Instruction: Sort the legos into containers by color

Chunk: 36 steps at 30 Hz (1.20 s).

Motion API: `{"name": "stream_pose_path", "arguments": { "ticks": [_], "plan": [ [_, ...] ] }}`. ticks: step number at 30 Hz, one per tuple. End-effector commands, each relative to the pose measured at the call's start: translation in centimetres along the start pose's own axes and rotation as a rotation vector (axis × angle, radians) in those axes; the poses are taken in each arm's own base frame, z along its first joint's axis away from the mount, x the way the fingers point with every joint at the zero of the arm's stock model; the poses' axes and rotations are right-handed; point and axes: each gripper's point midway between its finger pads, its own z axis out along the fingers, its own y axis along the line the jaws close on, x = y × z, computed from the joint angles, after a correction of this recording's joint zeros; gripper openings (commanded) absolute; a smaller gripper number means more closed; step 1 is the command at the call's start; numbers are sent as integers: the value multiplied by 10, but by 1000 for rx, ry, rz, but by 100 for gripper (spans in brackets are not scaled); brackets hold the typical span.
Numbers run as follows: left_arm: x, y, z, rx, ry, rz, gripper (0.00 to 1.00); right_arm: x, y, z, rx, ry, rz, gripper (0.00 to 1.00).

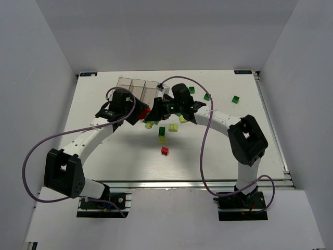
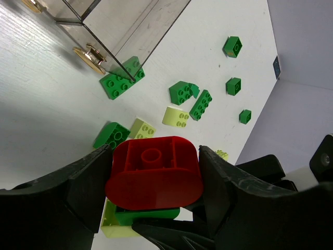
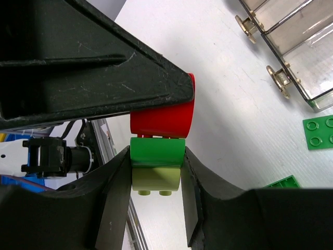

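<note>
2 grippers gripping 1 stuck stack of 3 bricks

Left gripper (image 2: 153, 179) is pinching the red rounded plastic brick (image 2: 151, 156); right gripper (image 3: 156, 177) is clamping the dark green brick (image 3: 156, 151) and pale yellow-green brick (image 3: 155, 183) under it. Uneven tugging is likely risking the red one slipping out.

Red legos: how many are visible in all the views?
2. One red lego lies loose on the table; another sits in the left gripper. Arms may hide more.
</note>
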Motion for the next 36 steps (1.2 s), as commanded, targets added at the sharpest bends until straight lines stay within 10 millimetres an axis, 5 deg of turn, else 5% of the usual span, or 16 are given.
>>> {"name": "stream_pose_path", "arguments": {
  "ticks": [1, 13, 24, 31, 36],
  "plan": [
    [-28, -26, -9, 65, -88, -3, 0, -1, 20, -12, -54, 4, -28, 0],
    [-43, -20, -9, 45, -115, 11, 0, -2, 18, -17, -54, -3, -34, 0],
    [-147, 21, 1, -170, -258, 83, 0, -6, 3, -28, 4, -24, -78, 0],
    [-172, 41, 36, -290, -246, 101, 0, -10, -2, -35, 43, -42, -131, 0],
    [-187, 34, 61, -313, -253, 91, 0, -11, -3, -40, 55, -47, -143, 0]
  ]
}}
